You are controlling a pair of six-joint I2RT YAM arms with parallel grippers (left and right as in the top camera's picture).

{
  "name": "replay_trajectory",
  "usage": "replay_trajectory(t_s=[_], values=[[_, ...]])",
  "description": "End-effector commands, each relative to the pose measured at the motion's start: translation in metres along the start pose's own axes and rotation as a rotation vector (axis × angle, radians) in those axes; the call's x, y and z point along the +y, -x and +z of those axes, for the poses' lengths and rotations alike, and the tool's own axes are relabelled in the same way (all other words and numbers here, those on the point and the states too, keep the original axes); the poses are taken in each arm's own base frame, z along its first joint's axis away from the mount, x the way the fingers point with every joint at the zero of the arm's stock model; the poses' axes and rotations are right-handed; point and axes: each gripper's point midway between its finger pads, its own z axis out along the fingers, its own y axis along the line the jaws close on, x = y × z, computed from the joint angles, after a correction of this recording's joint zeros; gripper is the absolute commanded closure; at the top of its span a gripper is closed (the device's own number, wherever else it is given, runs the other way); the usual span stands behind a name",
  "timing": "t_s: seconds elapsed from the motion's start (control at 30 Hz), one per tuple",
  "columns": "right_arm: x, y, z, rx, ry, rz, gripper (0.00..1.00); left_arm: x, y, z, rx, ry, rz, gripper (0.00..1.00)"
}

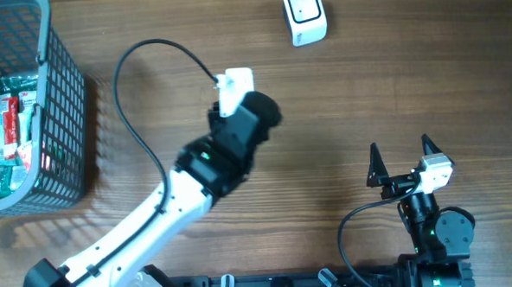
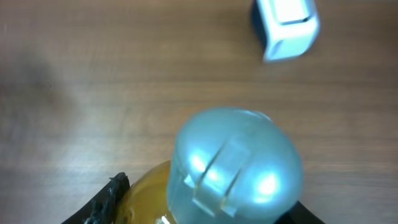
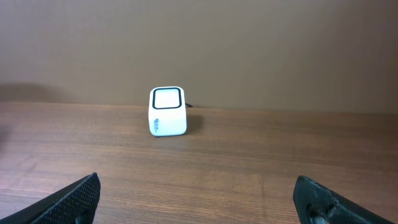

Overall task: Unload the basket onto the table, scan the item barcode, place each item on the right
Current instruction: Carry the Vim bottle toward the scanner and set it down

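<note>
closest to the left wrist camera, an amber-yellow bottle [image 2: 236,168] with a rounded, pale blue translucent cap fills the lower part of the view. the left gripper [image 2: 208,205] holds it, black fingers [image 2: 106,199] pressed against its two sides, jaws part-way apart around it. the bottle is lifted off the brown wooden table [image 1: 409,85]. a white cube-shaped barcode scanner [image 1: 305,14] sits beyond the bottle, well apart from it. the right gripper [image 1: 401,154] sits near the front right of the table, jaws spread wide, holding nothing, facing the scanner. a grey mesh basket [image 1: 64,109] of packets stands at far left.
</note>
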Motion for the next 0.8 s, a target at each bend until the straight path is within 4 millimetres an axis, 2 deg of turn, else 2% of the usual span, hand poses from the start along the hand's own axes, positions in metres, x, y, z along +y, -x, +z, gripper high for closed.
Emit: replay_trajectory(t_s=[0.0,0.1,0.17,0.2,0.23,0.27,0.3,0.33,0.37,0.5,0.63,0.77], values=[[-0.001,0.001,0.0,-0.008,-0.003,-0.011,0.0,-0.004,0.014,0.006,-0.136,0.064,-0.035,0.57],[-0.001,0.001,0.0,-0.008,-0.003,-0.011,0.0,-0.031,0.021,0.031,-0.21,0.009,-0.029,0.55],[-0.001,0.001,0.0,-0.008,-0.002,-0.011,0.0,-0.048,0.021,0.056,-0.259,-0.02,-0.016,0.52],[-0.001,0.001,0.0,-0.008,-0.002,-0.012,0.0,-0.052,0.019,0.062,-0.269,-0.025,-0.025,0.53],[-0.001,0.001,0.0,-0.008,-0.003,-0.011,0.0,-0.054,0.016,0.068,-0.271,-0.027,-0.027,0.58],[-0.001,0.001,0.0,-0.008,-0.003,-0.012,0.0,-0.056,0.016,0.069,-0.271,-0.034,-0.028,0.62],[-0.001,0.001,0.0,-0.008,-0.003,-0.012,0.0,-0.058,0.015,0.069,-0.266,-0.046,-0.027,0.71],[-0.001,0.001,0.0,-0.008,-0.002,-0.012,0.0,-0.069,0.011,0.069,-0.241,-0.111,-0.018,0.75],[-0.001,0.001,0.0,-0.008,-0.003,-0.012,0.0,-0.085,0.004,0.069,-0.206,-0.203,-0.009,0.74],[-0.001,0.001,0.0,-0.008,-0.002,-0.012,0.0,-0.112,0.002,0.072,-0.214,-0.332,-0.023,0.66],[-0.001,0.001,0.0,-0.008,-0.002,-0.012,0.0,-0.133,-0.005,0.07,-0.236,-0.381,-0.024,0.66],[-0.001,0.001,0.0,-0.008,-0.003,-0.012,0.0,-0.147,-0.03,0.074,-0.199,-0.392,0.015,0.66]])
